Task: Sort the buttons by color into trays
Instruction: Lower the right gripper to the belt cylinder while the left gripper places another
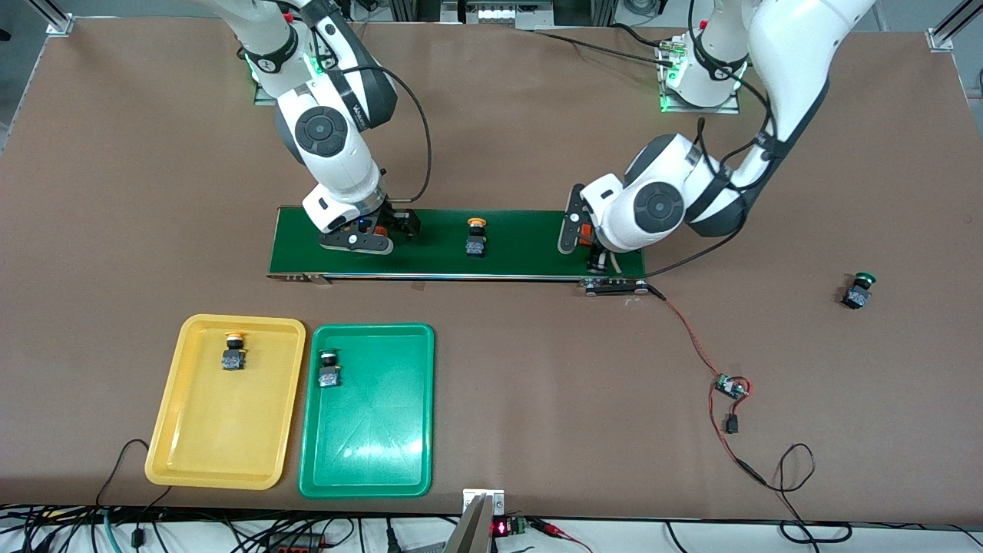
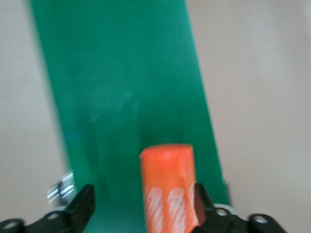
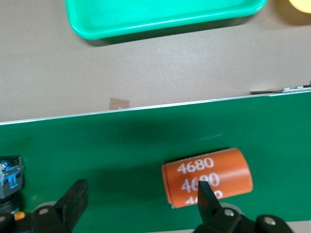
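Two Franka arms are reaching down over the green conveyor belt (image 1: 522,242), which is lying mid-worktop (image 1: 491,123). The left tool (image 1: 603,265) (image 2: 143,196) is hovering low over the belt's 3 o'clock end (front view). Its fingers (image 2: 83,204) are standing apart, wider than the orange cylinder (image 2: 167,194) that is lying on the belt betw. them, close against one finger and clear of the other, so no clamp. The right tool (image 1: 388,226) (image 3: 141,194) is hanging over the belt's 9 o'clock end, jaws also spread. A 4680 cylinder (image 3: 206,172), orange w/ white print, is lying on the belt just beside one finger (image 3: 208,199) and isn't being gripped. Buttons: a yellow-cap button on the belt (image 1: 476,236) is lying on its side approx. mid-belt, betw. the two tools. A yellow-cap button in the yellow tray (image 1: 233,349) is resting at that tray's 12 o'clock end. A green-cap button in the green tray (image 1: 329,369) is sitting toward the tray's 11 o'clock corner. A loose green-cap button (image 1: 858,289) is lying on bare worktop at about 3 o'clock from the belt, well apart from it, toward the left arm's end. The yellow tray (image 1: 165,430) and green tray (image 1: 369,461) are lying side by side, nearly touching, at about 7 o'clock from the belt and nearer the front camera. A red wire w/ a small circuit board (image 1: 729,386) is trailing from the belt's 3 o'clock end toward 5 o'clock.
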